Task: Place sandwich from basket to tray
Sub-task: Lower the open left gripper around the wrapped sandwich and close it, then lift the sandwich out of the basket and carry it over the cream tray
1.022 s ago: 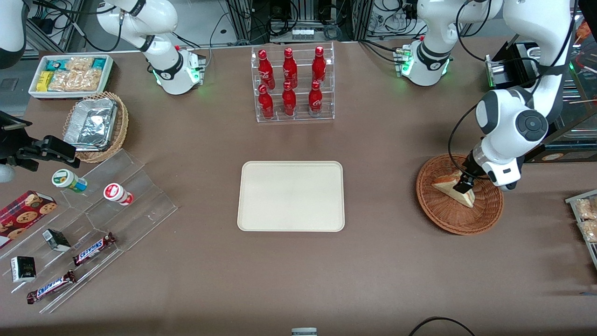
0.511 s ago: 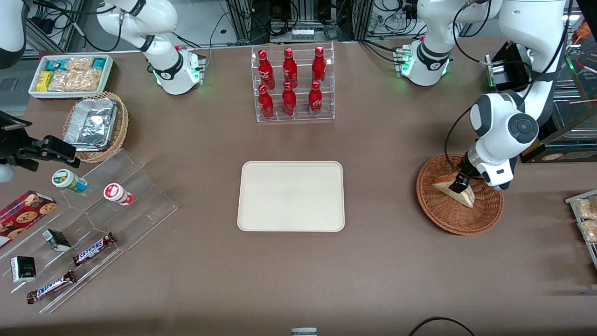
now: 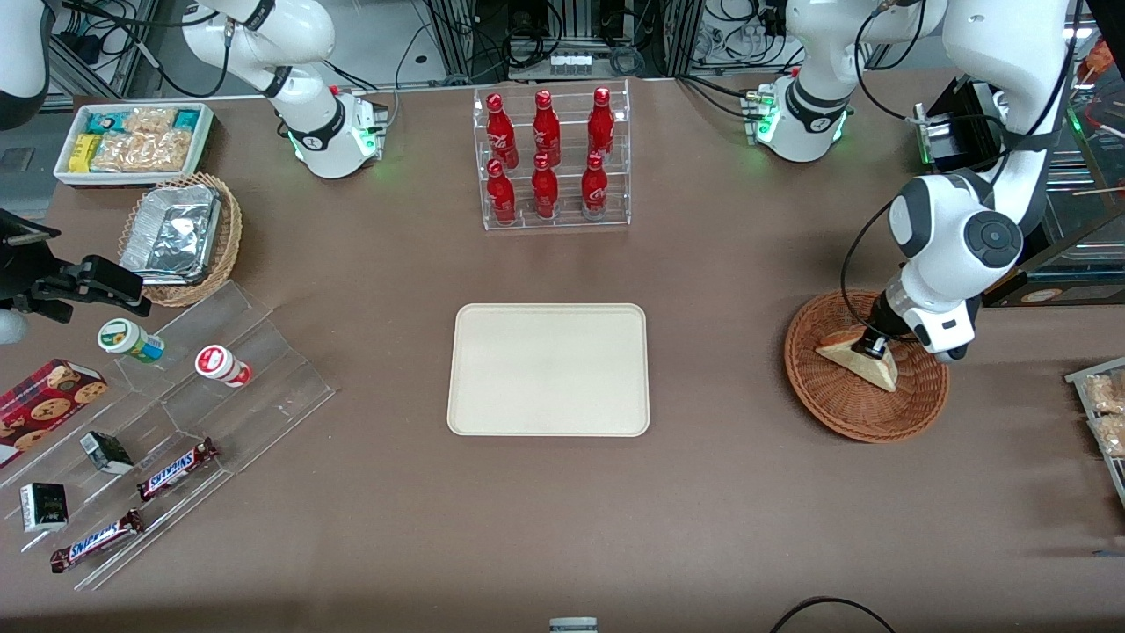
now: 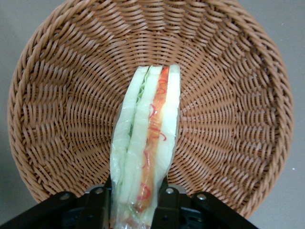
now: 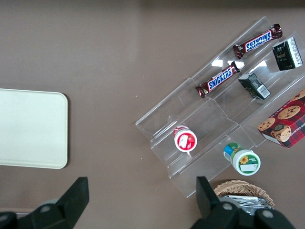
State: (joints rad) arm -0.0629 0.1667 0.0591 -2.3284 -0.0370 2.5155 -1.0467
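Note:
The sandwich (image 3: 880, 374) is a pale wedge with red and green filling, lying in the round reddish-brown wicker basket (image 3: 835, 420) toward the working arm's end of the table. My gripper (image 3: 872, 349) is down in the basket on top of the wedge. In the left wrist view the sandwich (image 4: 147, 138) stands on edge over the basket (image 4: 228, 95), and the gripper (image 4: 135, 198) is shut on it, with a black finger (image 4: 167, 198) pressed against each side of its wrap. The cream tray (image 3: 547, 369) lies bare at the table's middle, also seen as the tray (image 5: 28, 129).
A clear rack of red bottles (image 3: 549, 158) stands farther from the front camera than the tray. Toward the parked arm's end are a tan basket with foil containers (image 3: 180, 237), a white bin of snacks (image 3: 132, 141) and a clear stepped stand (image 3: 193, 396). Snack packets (image 3: 1103, 413) lie beside the basket.
The gripper shifted slightly over the sandwich and settled lower onto it; its wrist swung a little. The sandwich stays in the basket.

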